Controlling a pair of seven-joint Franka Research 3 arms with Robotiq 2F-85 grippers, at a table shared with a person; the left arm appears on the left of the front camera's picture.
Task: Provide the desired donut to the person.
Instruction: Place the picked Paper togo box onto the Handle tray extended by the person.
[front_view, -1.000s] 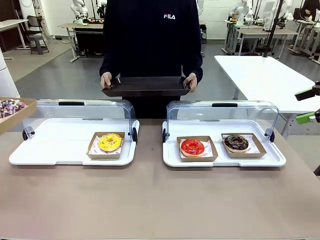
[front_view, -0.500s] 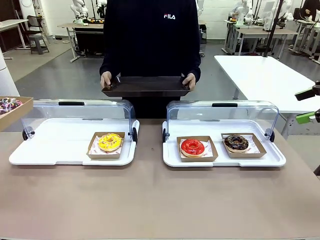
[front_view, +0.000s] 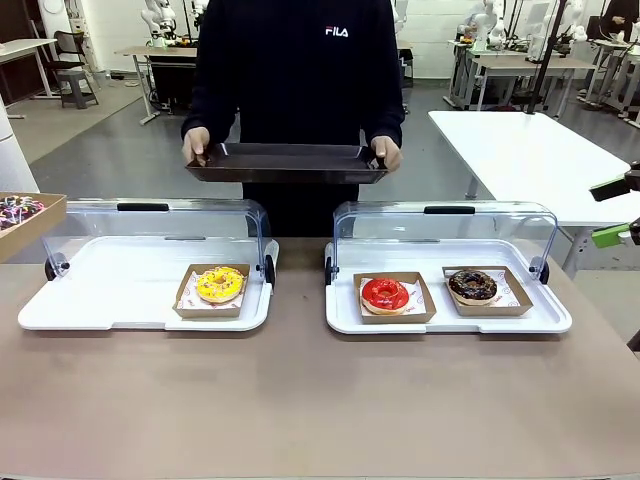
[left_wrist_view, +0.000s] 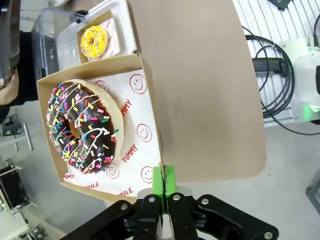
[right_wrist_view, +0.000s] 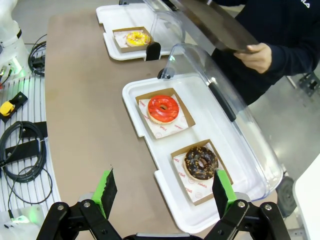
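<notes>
Item: sprinkled chocolate donut (left_wrist_view: 82, 127) in a cardboard tray (left_wrist_view: 135, 145), held above the counter (front_view: 300, 400) at the robot's left. Left gripper (left_wrist_view: 163, 182): fingers pinched shut on one tray rim. Right gripper (right_wrist_view: 163, 189): fingers spread wide, empty. Recipient: person (front_view: 290, 70), far side, holding a dark serving tray (front_view: 287, 162). Hazard: the single-edge hold may let the cardboard sag or tilt, sliding the donut out.

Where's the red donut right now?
In the front view, the red donut sits in its cardboard box on the right-hand white tray, just left of the chocolate donut.
</notes>
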